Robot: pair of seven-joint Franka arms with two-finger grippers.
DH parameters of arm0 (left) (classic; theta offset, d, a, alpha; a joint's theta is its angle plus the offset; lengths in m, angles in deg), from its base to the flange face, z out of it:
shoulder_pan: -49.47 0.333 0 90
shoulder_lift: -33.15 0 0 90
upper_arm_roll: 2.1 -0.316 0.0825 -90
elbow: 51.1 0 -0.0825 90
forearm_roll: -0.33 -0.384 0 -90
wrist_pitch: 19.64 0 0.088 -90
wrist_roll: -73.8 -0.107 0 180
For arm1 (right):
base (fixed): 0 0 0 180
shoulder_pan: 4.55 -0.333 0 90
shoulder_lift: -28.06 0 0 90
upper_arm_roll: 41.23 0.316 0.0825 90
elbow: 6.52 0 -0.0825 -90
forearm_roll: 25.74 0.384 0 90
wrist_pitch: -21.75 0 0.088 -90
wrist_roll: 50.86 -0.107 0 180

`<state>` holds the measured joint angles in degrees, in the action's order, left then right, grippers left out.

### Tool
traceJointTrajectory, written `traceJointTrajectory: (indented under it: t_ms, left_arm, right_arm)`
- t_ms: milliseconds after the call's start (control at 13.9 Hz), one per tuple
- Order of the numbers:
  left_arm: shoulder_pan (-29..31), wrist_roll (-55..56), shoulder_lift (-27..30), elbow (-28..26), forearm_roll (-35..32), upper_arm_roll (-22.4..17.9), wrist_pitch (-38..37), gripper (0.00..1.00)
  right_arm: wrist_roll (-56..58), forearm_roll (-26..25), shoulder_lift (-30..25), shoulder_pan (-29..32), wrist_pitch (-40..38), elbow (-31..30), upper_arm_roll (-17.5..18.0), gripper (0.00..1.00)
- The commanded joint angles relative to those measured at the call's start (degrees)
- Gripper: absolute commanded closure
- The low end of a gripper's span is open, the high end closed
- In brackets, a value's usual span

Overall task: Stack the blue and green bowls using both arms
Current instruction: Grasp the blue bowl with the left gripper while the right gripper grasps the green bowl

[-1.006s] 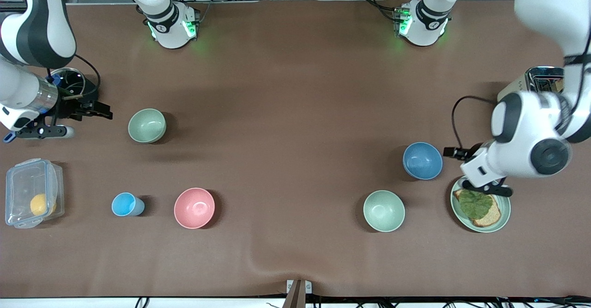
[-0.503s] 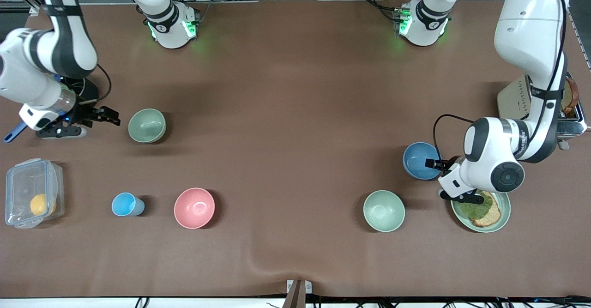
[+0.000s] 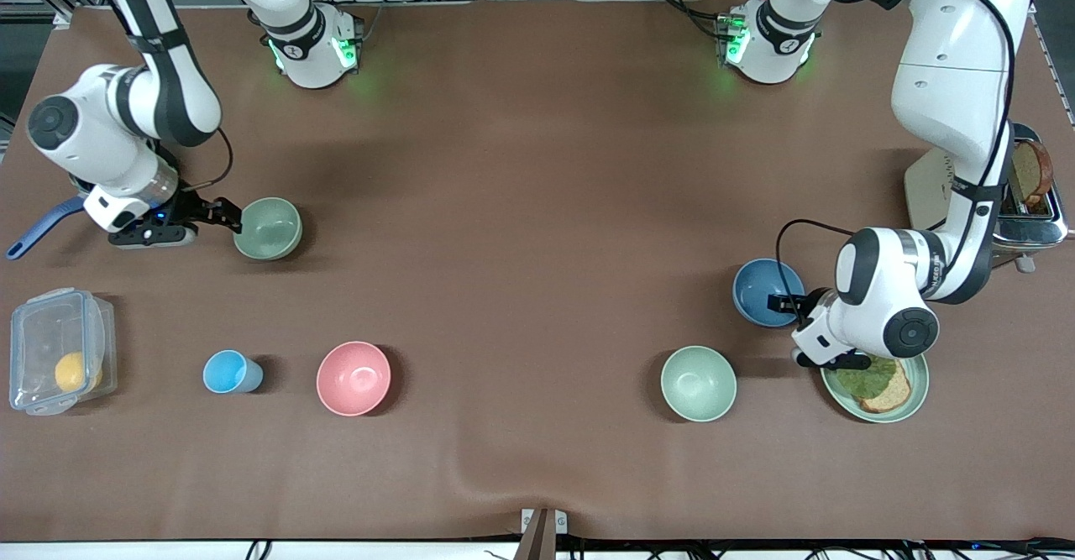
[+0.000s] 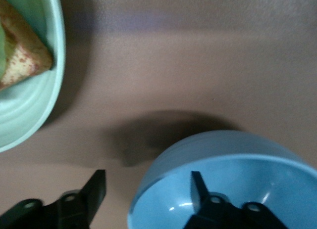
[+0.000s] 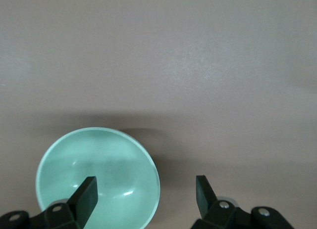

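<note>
The blue bowl (image 3: 762, 290) stands upright toward the left arm's end of the table. My left gripper (image 3: 787, 301) is open and straddles its rim, one finger (image 4: 197, 188) inside the blue bowl (image 4: 237, 174) and the other outside. A green bowl (image 3: 267, 228) stands toward the right arm's end. My right gripper (image 3: 227, 214) is open at its rim, with one finger (image 5: 88, 190) over the green bowl's (image 5: 104, 174) hollow and the other beside it. A second green bowl (image 3: 698, 383) stands nearer the front camera than the blue one.
A green plate (image 3: 917, 392) with a sandwich lies under the left wrist. A toaster (image 3: 1025, 207) stands at the table's edge there. A pink bowl (image 3: 353, 378), a light-blue cup (image 3: 231, 372) and a clear box (image 3: 59, 362) stand toward the right arm's end.
Both arms have come down and in. The right gripper slid up to the green bowl's rim. The left gripper moved from beside the plate onto the blue bowl's rim.
</note>
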<state>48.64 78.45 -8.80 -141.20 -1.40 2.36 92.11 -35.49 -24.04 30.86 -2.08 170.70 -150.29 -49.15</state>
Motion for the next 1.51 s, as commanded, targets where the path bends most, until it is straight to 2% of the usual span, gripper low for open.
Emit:
traceJointTrajectory:
  t_ms: [0,144,215,431,575,718,862,1006,1221,1293,1436]
  left_arm:
    - [-0.4,2.4,-0.2,0.5,1.3,0.0,2.0,1.0]
    - [-0.6,2.4,-0.2,0.5,1.2,0.0,2.1,1.0]
    - [-0.5,2.4,0.3,0.5,1.2,0.0,2.0,1.0]
    - [0.7,1.4,2.4,0.5,1.2,0.1,0.7,1.0]
    - [1.1,1.4,4.1,0.5,1.4,0.2,-0.2,1.0]
    - [1.2,1.7,6.4,0.7,1.4,0.2,-1.5,1.0]
    - [1.1,2.3,9.2,0.7,1.6,0.5,-3.9,1.0]
    - [0.7,4.0,10.5,0.7,5.0,2.2,-4.2,1.0]
    - [-0.4,9.7,10.3,0.9,5.7,5.9,-4.1,1.0]
    - [-0.2,12.0,10.5,0.9,5.7,8.1,-4.1,1.0]
    - [0.4,14.8,10.6,1.6,5.8,10.7,-4.1,1.0]
  right_arm:
    - [1.2,0.5,2.4,-0.5,6.9,-3.0,0.1,0.2]
    - [1.2,0.5,3.8,-0.5,8.5,-3.1,0.2,0.36]
    - [1.2,0.5,4.6,-0.5,9.5,-3.2,0.1,0.39]
    - [1.2,0.5,5.5,-0.6,12.3,-4.1,0.2,0.68]
    - [1.2,0.5,5.5,-0.6,12.3,-4.1,0.2,1.0]
    - [1.2,0.5,5.4,-0.8,11.6,-3.8,0.4,1.0]
    - [0.7,0.5,4.7,-1.2,7.7,-2.7,1.3,1.0]
    - [-0.4,2.2,2.9,-1.3,-1.2,0.8,2.2,1.0]
    - [-1.0,9.7,1.5,-1.3,-18.6,9.2,3.6,1.0]
    - [-2.3,10.8,1.3,-1.4,-22.6,11.4,3.8,1.0]
    - [-7.3,11.0,0.6,-2.1,-23.8,12.0,6.1,1.0]
